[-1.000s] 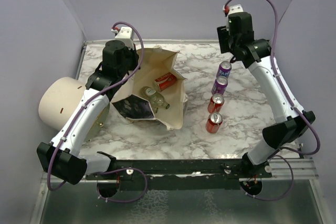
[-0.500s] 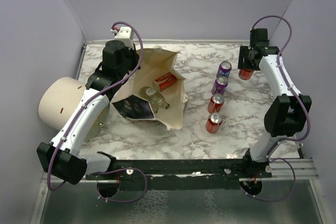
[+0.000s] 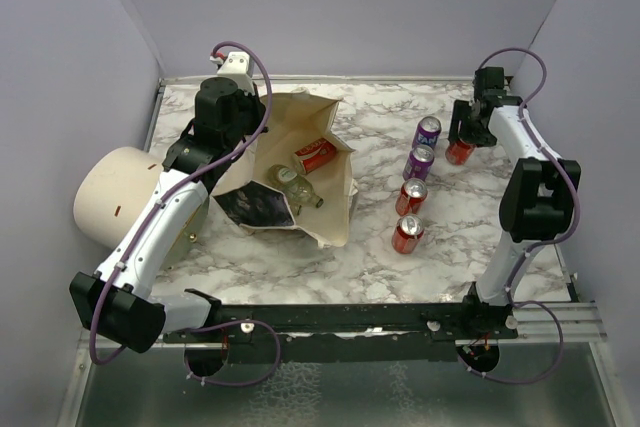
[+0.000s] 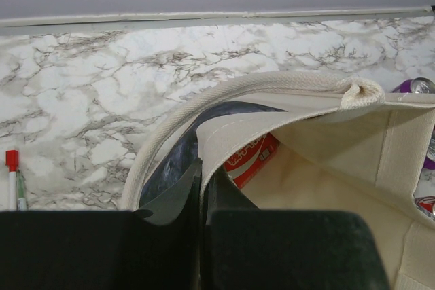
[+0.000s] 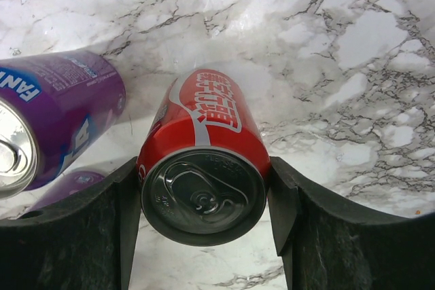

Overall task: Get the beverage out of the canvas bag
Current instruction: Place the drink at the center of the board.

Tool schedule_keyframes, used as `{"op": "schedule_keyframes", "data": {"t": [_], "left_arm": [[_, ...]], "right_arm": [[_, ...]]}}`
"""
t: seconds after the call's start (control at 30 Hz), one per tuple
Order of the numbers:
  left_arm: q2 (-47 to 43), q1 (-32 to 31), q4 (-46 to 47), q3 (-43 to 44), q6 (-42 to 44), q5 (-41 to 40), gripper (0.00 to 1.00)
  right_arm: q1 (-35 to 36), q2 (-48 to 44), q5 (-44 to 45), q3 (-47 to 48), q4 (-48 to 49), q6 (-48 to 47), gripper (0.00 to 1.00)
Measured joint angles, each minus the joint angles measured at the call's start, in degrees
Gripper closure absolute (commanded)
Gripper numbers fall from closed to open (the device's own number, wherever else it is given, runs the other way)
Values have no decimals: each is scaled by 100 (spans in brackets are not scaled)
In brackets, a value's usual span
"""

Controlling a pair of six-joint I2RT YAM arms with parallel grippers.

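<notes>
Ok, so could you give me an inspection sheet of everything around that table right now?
Surface: white marble tabletop, grey veins.
Job's things: canvas bag lying open, red can and glass bottle inside; row of four cans to its right.
Clutter: cream cylinder at the left edge; red-capped pen.
Hands: left hand pinched shut on the bag's rim; right hand closed on a fifth can, red, by that row.
Cables: purple cables looping above both arms.
Surroundings: plain lilac walls; nothing else seen.
</notes>
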Motion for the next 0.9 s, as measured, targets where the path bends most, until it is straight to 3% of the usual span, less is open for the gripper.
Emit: {"op": "schedule_keyframes", "data": {"t": [0.13, 0.2, 0.37, 0.47, 0.63, 0.9], "left_arm": [[0, 0, 0, -2, 0, 2, 100], [0, 0, 0, -2, 2, 2, 100], [0, 0, 0, -2, 0, 2, 100], [0, 0, 0, -2, 2, 9, 100], [0, 0, 0, -2, 2, 13, 100], [0, 0, 0, -2, 7, 17, 100]], "right_arm": [[-9, 105, -28, 2, 70, 4, 98], [-9, 149, -31, 4, 142, 2, 92], [-9, 195, -98, 50, 151, -22, 40], [-9, 249, -162, 133, 138, -63, 26], [-9, 245, -251, 168, 116, -72, 15], [-9, -68, -396, 382, -61, -52, 14]]}}
